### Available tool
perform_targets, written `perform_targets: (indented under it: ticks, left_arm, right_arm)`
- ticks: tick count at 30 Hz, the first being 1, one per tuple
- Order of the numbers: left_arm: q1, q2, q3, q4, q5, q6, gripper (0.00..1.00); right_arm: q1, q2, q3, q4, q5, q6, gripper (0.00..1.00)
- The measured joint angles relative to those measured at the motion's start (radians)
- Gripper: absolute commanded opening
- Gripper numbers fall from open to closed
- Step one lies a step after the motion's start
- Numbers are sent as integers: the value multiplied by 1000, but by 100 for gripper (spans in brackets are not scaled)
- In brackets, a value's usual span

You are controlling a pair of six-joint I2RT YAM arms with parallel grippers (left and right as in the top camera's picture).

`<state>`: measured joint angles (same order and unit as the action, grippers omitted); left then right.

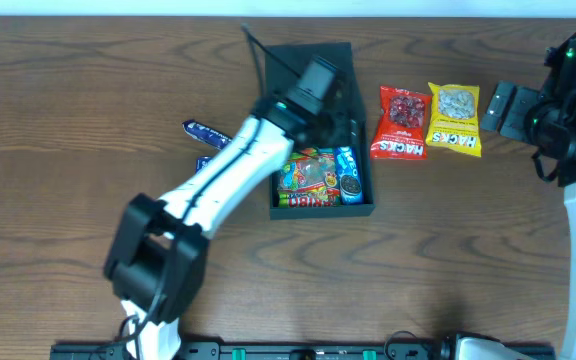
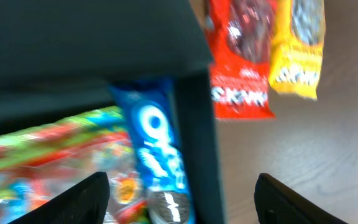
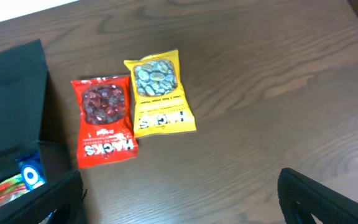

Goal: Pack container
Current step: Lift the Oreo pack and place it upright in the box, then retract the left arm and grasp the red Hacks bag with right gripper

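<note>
1. Far left: blue snack bars (image 1: 206,133) lie flat on the wooden counter (image 1: 58,110), just beside the container's left wall. They are partly hidden by the left arm.
2. Left end effector (image 2: 182,205) hangs over the right half of the container. Its fingers are spread wide with nothing pinched.
3. The container (image 1: 321,210) sits mid-counter, dark green and matte. Its lid is flipped open toward the far edge.
4. Inside, a gummy-candy bag (image 1: 306,180) lies to the left. A blue Oreo pack (image 2: 160,155) lies along the right wall, below the gap between the left fingers.
5. Handling, my guess: the container looks like light cardboard, so the walls are fairly stiff but will bow if squeezed hard.
   - The matte skin should not slip.
   - Best hold is a pinch on the lid's free edge to swing it shut, or on a side wall's top rim to steady it.
   - Avoid pushing mid-wall. It would probably slide on the counter when nudged, so brace it.
6. Red Hacks pack (image 1: 400,122) and yellow Hacks pack (image 1: 454,118) lie just right of the container, side by side with their edges about touching. Neither is packed yet. They look like soft, glossy film bags, light and crinkly.
7. Far right: right end effector (image 1: 503,108) is near the yellow pack but apart from it. Its fingers are spread and empty.
</note>
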<state>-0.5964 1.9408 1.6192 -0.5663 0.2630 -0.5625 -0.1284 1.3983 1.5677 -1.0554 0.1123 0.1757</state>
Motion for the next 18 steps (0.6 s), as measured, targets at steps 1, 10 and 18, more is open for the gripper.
perform_targets:
  ticks: [1, 10, 18]
  left_arm:
    - [32, -30, 0, -13, 0, 16, 83]
    - [293, -281, 8, -88, -8, 287, 90]
    - [479, -291, 11, -203, -43, 481, 90]
  right_arm:
    - [0, 0, 0, 2, -17, 0, 99]
    - [60, 63, -6, 67, -117, 4, 96]
    - [228, 246, -8, 185, -140, 65, 96]
